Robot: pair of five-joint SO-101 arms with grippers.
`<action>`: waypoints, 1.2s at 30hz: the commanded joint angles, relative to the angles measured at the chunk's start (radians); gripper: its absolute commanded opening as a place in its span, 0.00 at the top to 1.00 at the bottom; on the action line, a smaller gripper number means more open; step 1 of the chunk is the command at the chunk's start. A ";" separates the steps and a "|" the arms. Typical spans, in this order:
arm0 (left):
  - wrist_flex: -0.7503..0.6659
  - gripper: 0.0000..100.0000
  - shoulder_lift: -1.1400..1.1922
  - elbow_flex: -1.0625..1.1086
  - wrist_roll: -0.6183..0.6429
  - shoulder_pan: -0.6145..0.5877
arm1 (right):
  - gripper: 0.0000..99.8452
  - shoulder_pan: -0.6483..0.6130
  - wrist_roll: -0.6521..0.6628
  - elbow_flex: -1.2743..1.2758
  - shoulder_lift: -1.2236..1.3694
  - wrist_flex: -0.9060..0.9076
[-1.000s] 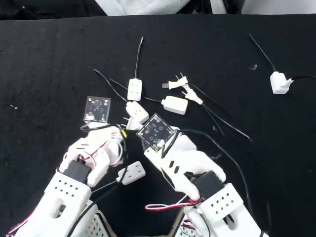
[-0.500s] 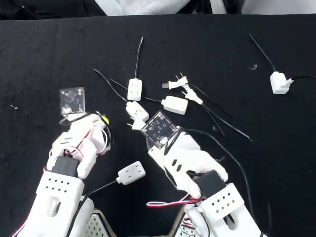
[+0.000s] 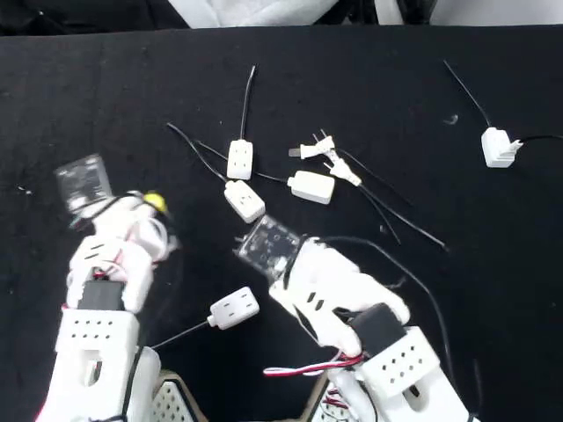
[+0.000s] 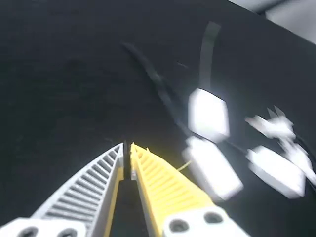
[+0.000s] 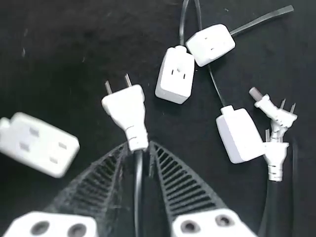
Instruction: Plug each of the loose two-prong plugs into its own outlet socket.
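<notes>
My right gripper (image 5: 138,146) is shut on the neck of a white two-prong plug (image 5: 125,107), whose prongs point left past a white socket (image 5: 175,74) a short way ahead. Three other sockets lie nearby: one behind it (image 5: 213,44), one to the side (image 5: 238,133) and one close by (image 5: 37,143). Two loose plugs (image 5: 272,109) lie together beyond them. In the high view my left gripper (image 3: 154,205) is off to the left of the sockets (image 3: 239,160). Its fingers (image 4: 148,163) are pressed together with nothing between them.
Thin black cords (image 3: 387,211) trail across the black table (image 3: 106,97) from the plugs and sockets. At the far right a white socket (image 3: 498,147) has a plug in it. Another socket (image 3: 234,308) lies between the two arms near the front.
My left arm has swung left, away from the sockets and the plug. My right gripper has drawn back a little toward the front with the plug in it.
</notes>
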 commanded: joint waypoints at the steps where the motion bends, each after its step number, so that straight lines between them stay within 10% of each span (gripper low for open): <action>1: -0.098 0.97 -0.012 0.027 0.011 -0.168 | 0.99 0.009 0.114 -0.120 -0.015 0.146; 7: -0.281 0.97 -0.012 0.120 0.040 -0.331 | 0.99 0.009 0.213 -0.208 -0.019 0.267; 21: -0.387 0.97 -0.011 0.194 0.087 -0.271 | 0.99 0.012 0.413 -0.343 0.177 0.396; 36: -0.387 0.97 -0.011 0.194 0.023 -0.219 | 0.99 0.107 0.186 -0.302 0.348 0.252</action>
